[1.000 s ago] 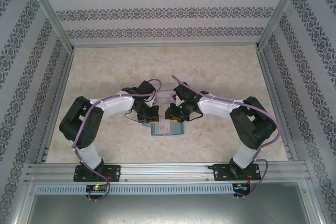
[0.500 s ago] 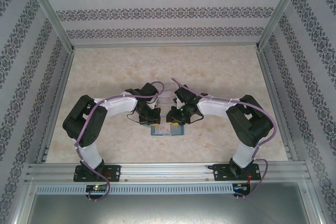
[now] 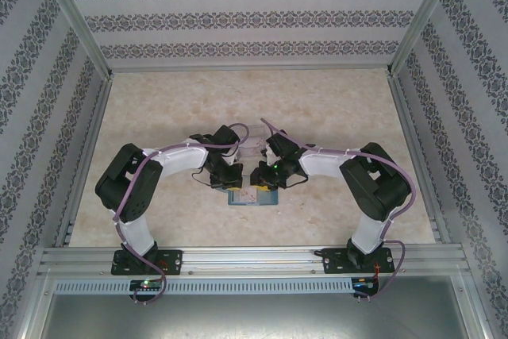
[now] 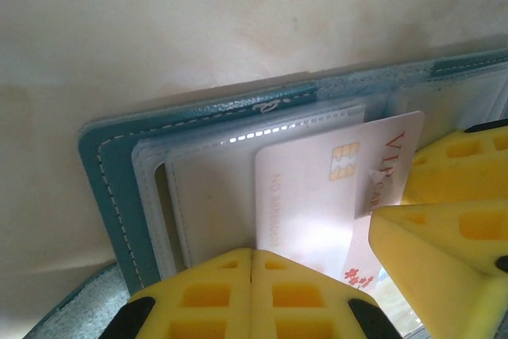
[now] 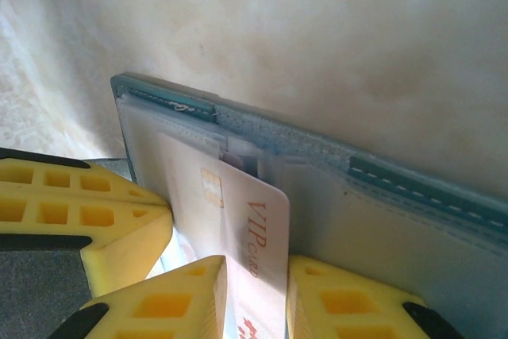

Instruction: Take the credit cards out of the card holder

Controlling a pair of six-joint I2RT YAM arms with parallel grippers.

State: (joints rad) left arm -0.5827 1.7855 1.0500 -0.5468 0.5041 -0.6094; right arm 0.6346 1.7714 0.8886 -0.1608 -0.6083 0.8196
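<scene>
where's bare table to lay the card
Bare table: the far stretch between the clear box and the back wall, and the strips outside each elbow. Crowded where the left hand and right hand meet over the card holder.

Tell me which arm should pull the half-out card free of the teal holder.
Right, probably. Its end effector straddles the credit card, which juts from the card holder. The left end effector is shut at the card's edge.
</scene>
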